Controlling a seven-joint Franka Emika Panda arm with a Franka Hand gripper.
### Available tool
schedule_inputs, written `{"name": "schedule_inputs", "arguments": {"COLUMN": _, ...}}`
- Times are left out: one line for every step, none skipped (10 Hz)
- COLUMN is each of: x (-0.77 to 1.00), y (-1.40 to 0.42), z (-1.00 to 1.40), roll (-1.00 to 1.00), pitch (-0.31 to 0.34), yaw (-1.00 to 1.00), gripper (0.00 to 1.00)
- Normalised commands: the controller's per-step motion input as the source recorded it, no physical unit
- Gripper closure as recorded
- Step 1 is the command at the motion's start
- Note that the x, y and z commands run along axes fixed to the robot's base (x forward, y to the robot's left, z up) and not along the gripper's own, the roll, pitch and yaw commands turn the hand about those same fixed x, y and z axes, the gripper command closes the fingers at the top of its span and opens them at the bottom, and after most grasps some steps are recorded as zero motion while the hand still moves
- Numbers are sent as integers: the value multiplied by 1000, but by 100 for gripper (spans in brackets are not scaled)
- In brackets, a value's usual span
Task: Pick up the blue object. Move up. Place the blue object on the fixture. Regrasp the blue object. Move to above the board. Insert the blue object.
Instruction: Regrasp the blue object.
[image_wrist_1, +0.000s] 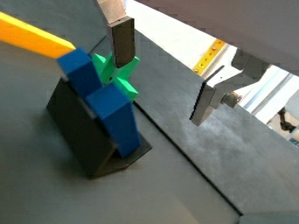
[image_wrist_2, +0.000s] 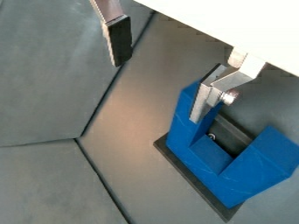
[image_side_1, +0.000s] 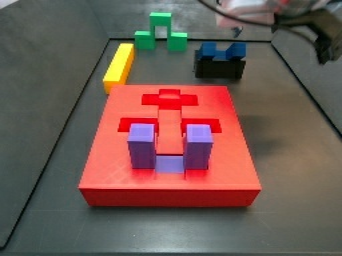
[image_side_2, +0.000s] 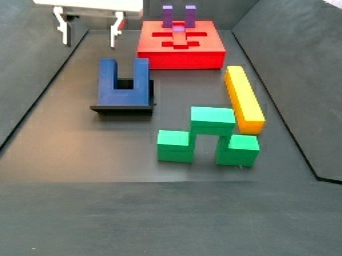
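Blue object (image_side_2: 124, 83) resting on the fixture (image_side_2: 123, 106), released.
Hand (image_side_2: 91, 33) open and empty, raised beside and apart from the block; in a blurred side view (image_side_1: 254, 15), seemingly above it; red board (image_side_1: 170, 146) well apart.

The pincer (image_side_2: 90, 37) hangs raised above the floor, its silver fingers (image_wrist_1: 121, 39) spread apart, empty.
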Motion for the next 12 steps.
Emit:
{"name": "schedule_inputs", "arguments": {"x": 169, "y": -9, "z": -34, "roll": 203, "pitch": 37, "yaw": 197, "gripper": 0}}
{"name": "schedule_inputs", "arguments": {"x": 129, "y": -6, "z": -114, "roll": 294, "pitch": 66, "yaw": 149, "gripper": 0}}
{"name": "schedule_inputs", "arguments": {"x": 0, "y": -46, "z": -251, "roll": 337, "pitch": 23, "yaw": 80, "gripper": 0}}
{"name": "schedule_inputs", "arguments": {"x": -37, "y": -46, "z": 0, "roll": 291, "pitch": 106, "yaw": 0, "gripper": 0}}
{"name": "schedule_inputs", "arguments": {"x": 0, "y": -123, "z": 0, "roll": 363, "pitch": 263, "yaw": 0, "gripper": 0}}
{"name": "schedule_inputs", "arguments": {"x": 0, "y": -149, "z": 0, "roll": 386, "pitch": 251, "yaw": 0, "gripper": 0}}
{"name": "schedule_inputs", "arguments": {"x": 0, "y": -174, "z": -77, "roll": 354, "pitch": 131, "yaw": 0, "gripper": 0}}
{"name": "schedule_inputs", "arguments": {"x": 0, "y": -157, "z": -140, "roll": 323, "pitch": 0, "yaw": 23, "gripper": 0}}
{"name": "schedule_inputs", "arguments": {"x": 0, "y": -89, "z": -214, "roll": 331, "pitch": 0, "yaw": 54, "gripper": 0}}
{"name": "schedule_inputs", "arguments": {"x": 40, "y": -3, "z": -283, "roll": 414, "pitch": 0, "yaw": 63, "gripper": 0}}
{"name": "schedule_inputs", "arguments": {"x": 0, "y": 0, "z": -291, "roll": 426, "pitch": 0, "yaw": 49, "gripper": 0}}
{"name": "schedule_inputs", "arguments": {"x": 0, "y": 0, "z": -257, "roll": 331, "pitch": 0, "yaw": 34, "gripper": 0}}
